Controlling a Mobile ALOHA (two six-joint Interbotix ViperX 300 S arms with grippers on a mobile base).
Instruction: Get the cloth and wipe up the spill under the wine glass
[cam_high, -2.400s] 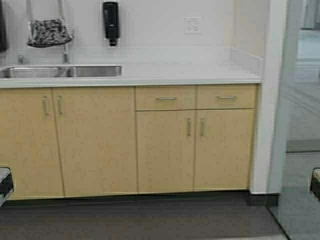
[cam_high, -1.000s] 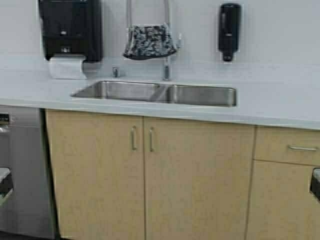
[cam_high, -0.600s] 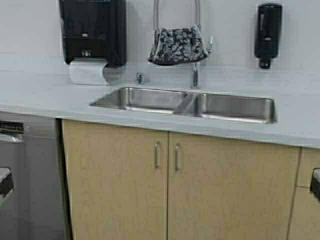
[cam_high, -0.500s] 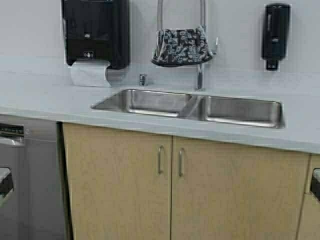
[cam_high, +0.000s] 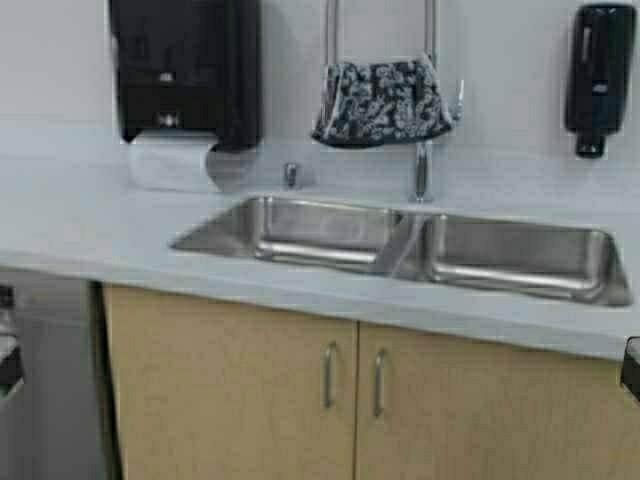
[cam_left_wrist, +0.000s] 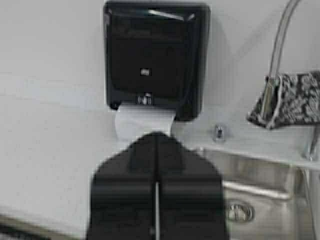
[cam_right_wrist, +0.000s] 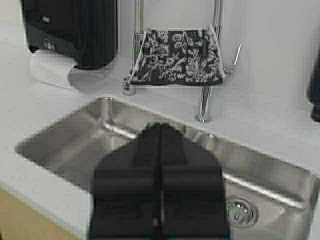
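We have driven up to the sink (cam_high: 400, 255), so the cloth (cam_high: 381, 101) draped over the tap (cam_high: 424, 150) is near, with our left hand (cam_left_wrist: 156, 145) and right hand (cam_right_wrist: 160, 135) both closed and empty.

Little of the robot shows from where the cameras sit. The left gripper (cam_left_wrist: 156, 142), seen from its own wrist, is matte black: two flat-faced fingers (cam_left_wrist: 137, 165) broad at the base, their outer edges slanting inward to a blunt rounded tip, with a thin pale seam running straight between them. The right gripper (cam_right_wrist: 160, 131) has the same black, wedge-like build, the same central seam, and a sliver of blue along its base at six o'clock. In the high view only dark, blocky arm parts peek in at nine and three o'clock.
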